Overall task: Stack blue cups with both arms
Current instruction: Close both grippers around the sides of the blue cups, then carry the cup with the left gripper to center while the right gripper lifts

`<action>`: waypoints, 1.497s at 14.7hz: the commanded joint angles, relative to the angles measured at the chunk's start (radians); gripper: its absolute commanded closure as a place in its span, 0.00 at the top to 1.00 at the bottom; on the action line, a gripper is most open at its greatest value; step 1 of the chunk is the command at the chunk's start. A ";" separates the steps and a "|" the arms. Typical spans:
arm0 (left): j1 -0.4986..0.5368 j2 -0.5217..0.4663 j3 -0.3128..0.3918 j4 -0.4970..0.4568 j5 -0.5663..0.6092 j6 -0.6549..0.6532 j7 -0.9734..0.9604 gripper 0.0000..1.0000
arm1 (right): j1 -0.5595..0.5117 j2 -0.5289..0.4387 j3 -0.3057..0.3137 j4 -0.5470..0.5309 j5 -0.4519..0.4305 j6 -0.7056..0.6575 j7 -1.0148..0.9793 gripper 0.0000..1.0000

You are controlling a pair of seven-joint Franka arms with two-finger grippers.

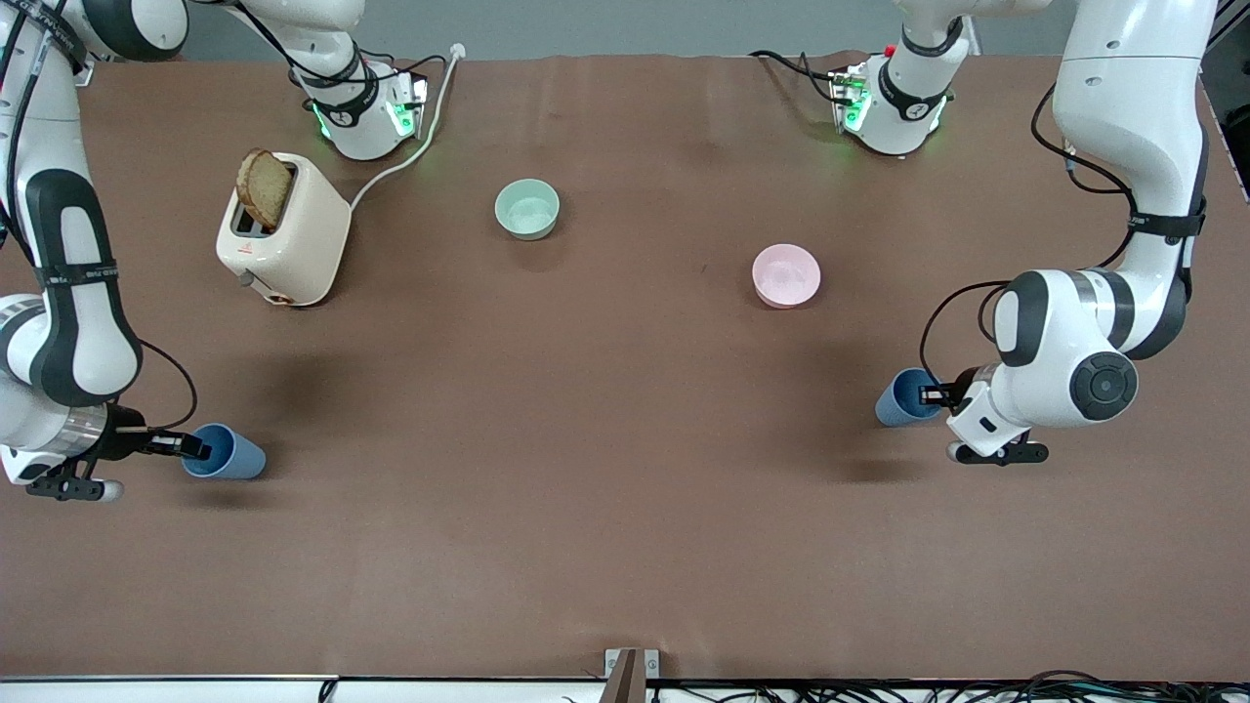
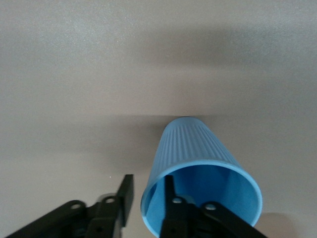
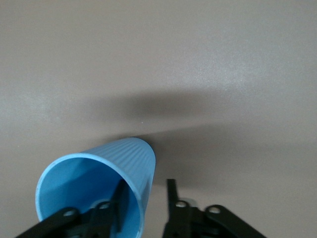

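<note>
**Inspector A:** Front view. Both blue cups stand upright well in from the camera edge of the brown table [image 1: 625, 547]. One cup [image 1: 227, 452] is at the right arm's end, the right gripper [image 1: 191, 448] at its mouth. The other cup [image 1: 902, 397] is at the left arm's end, the left gripper [image 1: 937, 395] at its mouth. The green bowl [image 1: 527, 209], pink bowl [image 1: 786, 275] and toaster [image 1: 283, 230] sit farther from the camera, well apart from both cups.

**Inspector B:** Risk there?

**Inspector A:** The cups are round and standing upright; a nudge could tip them over.

**Inspector B:** Left wrist view?

**Inspector A:** Left gripper [image 2: 148, 196] straddles the cup's [image 2: 198, 168] rim: one finger inside the mouth, one outside. The jaws stand apart, not yet pinching the wall. Closing off-centre could flex the thin wall or let it slip.

**Inspector B:** Right wrist view?

**Inspector A:** Same arrangement. Right gripper [image 3: 146, 198] has one finger inside its cup [image 3: 99, 183], one outside, with a gap. A single-wall pinch may let the cup swing on lifting, misaligning the stack.
</note>
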 commanded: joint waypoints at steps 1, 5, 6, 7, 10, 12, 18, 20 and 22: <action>-0.003 -0.004 -0.002 0.008 0.009 -0.005 0.012 0.01 | -0.003 -0.009 0.003 0.009 0.023 0.002 -0.011 0.06; 0.000 -0.039 -0.011 0.029 0.009 -0.008 0.009 0.00 | 0.005 -0.070 0.000 0.033 0.009 -0.056 -0.007 0.05; 0.000 -0.050 -0.018 0.061 0.009 -0.031 0.010 0.00 | 0.008 -0.111 -0.001 0.033 0.007 -0.084 -0.007 0.05; -0.003 -0.051 -0.034 0.127 0.009 -0.090 0.009 0.00 | 0.020 -0.152 -0.003 0.032 -0.002 -0.110 -0.005 0.05; -0.005 -0.038 -0.122 0.288 0.000 -0.198 0.003 0.00 | 0.055 -0.301 0.000 0.026 -0.126 -0.248 0.074 0.05; -0.005 -0.016 -0.214 0.322 -0.011 -0.198 -0.003 0.00 | 0.078 -0.384 0.000 0.021 -0.148 -0.355 0.116 0.05; -0.195 0.110 -0.302 0.403 -0.013 -0.171 -0.005 0.00 | 0.146 -0.642 0.003 -0.056 -0.211 -0.518 0.229 0.05; -0.265 0.159 -0.299 0.445 -0.010 -0.157 -0.005 0.00 | 0.164 -0.688 0.005 -0.056 -0.211 -0.579 0.258 0.05; -0.318 0.180 -0.295 0.450 -0.006 -0.106 -0.005 0.00 | 0.172 -0.722 0.008 -0.065 -0.211 -0.611 0.301 0.04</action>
